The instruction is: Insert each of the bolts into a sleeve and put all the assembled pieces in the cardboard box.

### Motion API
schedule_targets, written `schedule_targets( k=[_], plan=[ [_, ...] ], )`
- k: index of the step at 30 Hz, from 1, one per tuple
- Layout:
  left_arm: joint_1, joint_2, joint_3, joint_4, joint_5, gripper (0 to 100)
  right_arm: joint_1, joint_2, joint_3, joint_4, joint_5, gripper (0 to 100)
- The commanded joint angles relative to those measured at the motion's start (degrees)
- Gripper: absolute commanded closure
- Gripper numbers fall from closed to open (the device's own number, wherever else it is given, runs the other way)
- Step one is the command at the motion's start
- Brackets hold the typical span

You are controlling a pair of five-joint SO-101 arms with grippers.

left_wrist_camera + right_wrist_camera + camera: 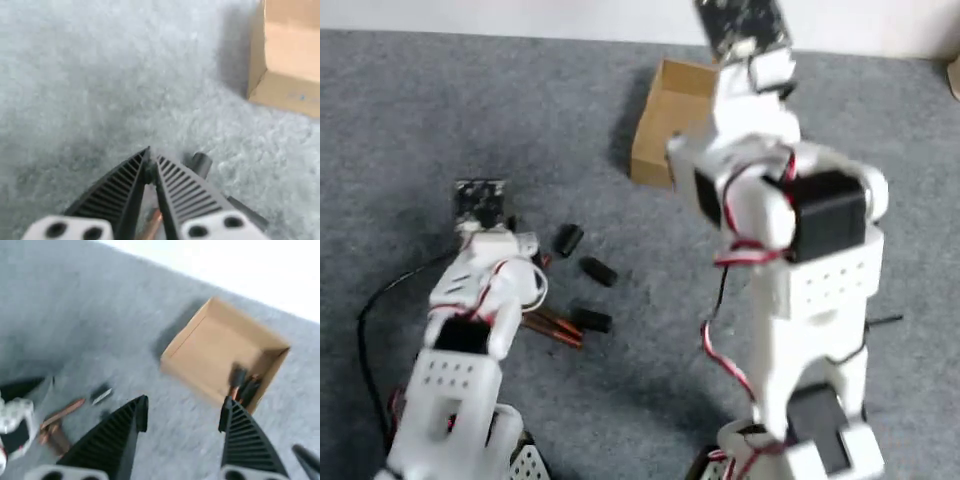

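With copper-and-black assembled pieces (242, 384) in the brown cardboard box (200, 355), loose black sleeves (598, 270) and copper bolts (558, 328) remained unjoined; left gripper (151, 164) was pinched together, right gripper (185, 407) agape and empty.

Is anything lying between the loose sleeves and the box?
Nothing visible does: bare carpet lies between the sleeves and the box. The right gripper hangs open above the carpet near the box.

The box (200, 355) is open on top, its floor bare except one corner (assembled pieces (243, 384) lie there); the right arm (770, 200) hangs above it. Bare carpet (620, 215) lies between box and the three sleeves (597, 270), which lie with gaps between them, the bolts (558, 326) close beside the left arm (470, 300).
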Motion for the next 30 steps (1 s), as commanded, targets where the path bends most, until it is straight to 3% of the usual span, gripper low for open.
schedule_targets(
  k=[1,6,18,24,30],
  plan=[
    [-1.8,-13.93,2.95,3.25,0.18,99,-4.09,-8.31,10.86,0.4,-0.62,78.9],
    [-1.8,-21.05,4.79,5.36,0.18,99,-8.92,-17.1,29.41,-5.49,-0.09,78.9],
    [-4.79,-21.85,3.91,5.71,0.44,99,-19.3,-25.27,72.48,-35.12,8.35,78.9],
    [-4.62,-21.85,3.47,7.03,0.53,99,-19.3,-21.93,83.74,-49.71,8.44,78.9],
    [-4.7,-21.85,3.47,7.03,0.53,99,-21.14,-11.38,85.85,-58.15,8.53,78.9]
  ],
)
